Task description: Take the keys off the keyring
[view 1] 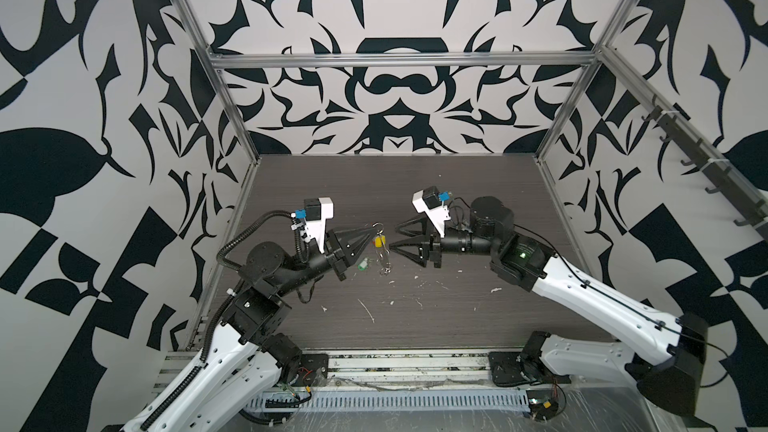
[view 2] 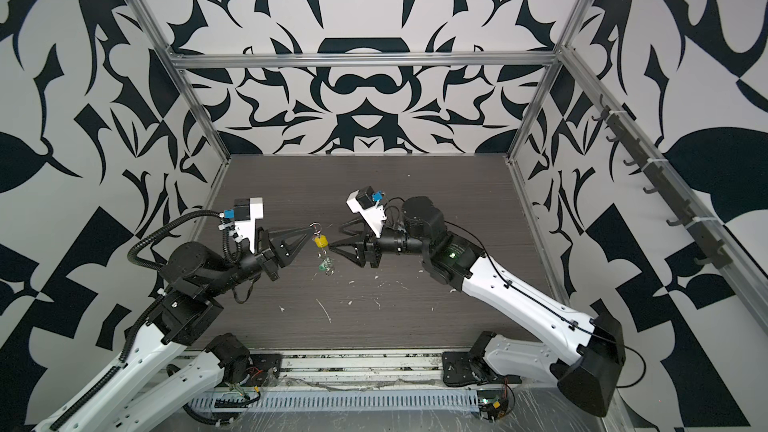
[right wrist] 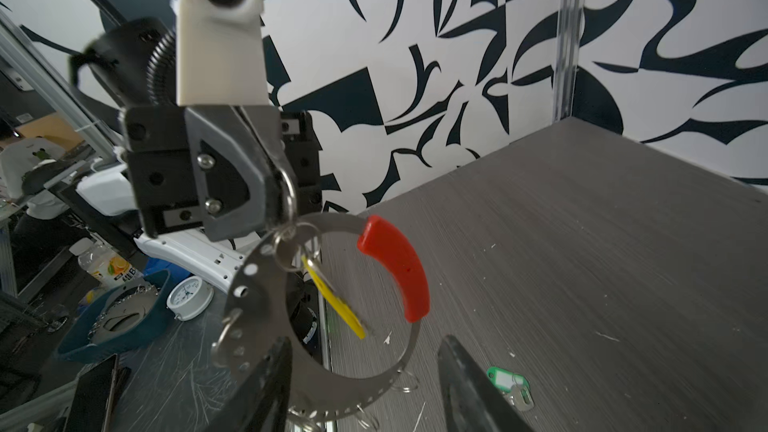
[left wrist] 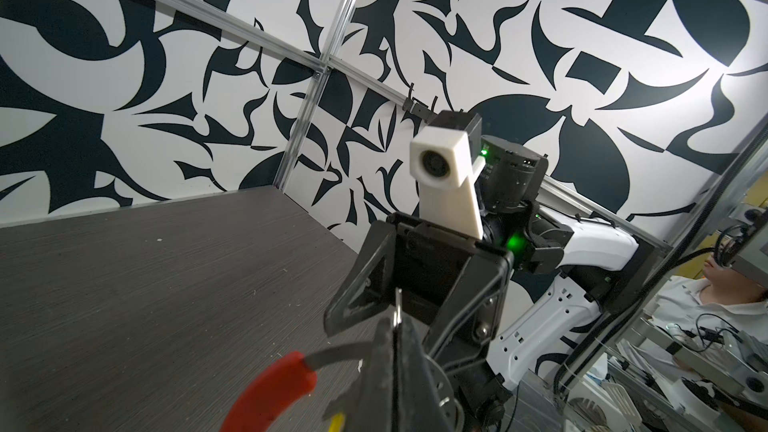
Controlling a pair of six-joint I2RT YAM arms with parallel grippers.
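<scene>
Hanging from the clamped left gripper (view 1: 371,229): keyring (right wrist: 253,284), yellow key (right wrist: 336,305) strung on it. Right gripper (view 1: 394,237), jaws apart, just beside keyring. Green key (right wrist: 505,380) on table (view 1: 415,193) below left gripper.

Gap between left gripper (view 1: 371,229) and right gripper (view 1: 395,237) is narrow; the keyring (right wrist: 257,292) hangs in it from the left's clamped tips, yellow key (view 1: 379,241) dangling alongside, so no straight pass through the middle; right's jaws stand apart, facing the hoop and near it; green key (view 1: 364,264) lies on the table (view 1: 415,184) below, possibly just under the hoop's low edge, hard to tell from here; far half of the table is open to either arm; near strip carries only flat white flecks (view 1: 368,311); patterned walls and frame posts (view 1: 555,135) box in both sides.
</scene>
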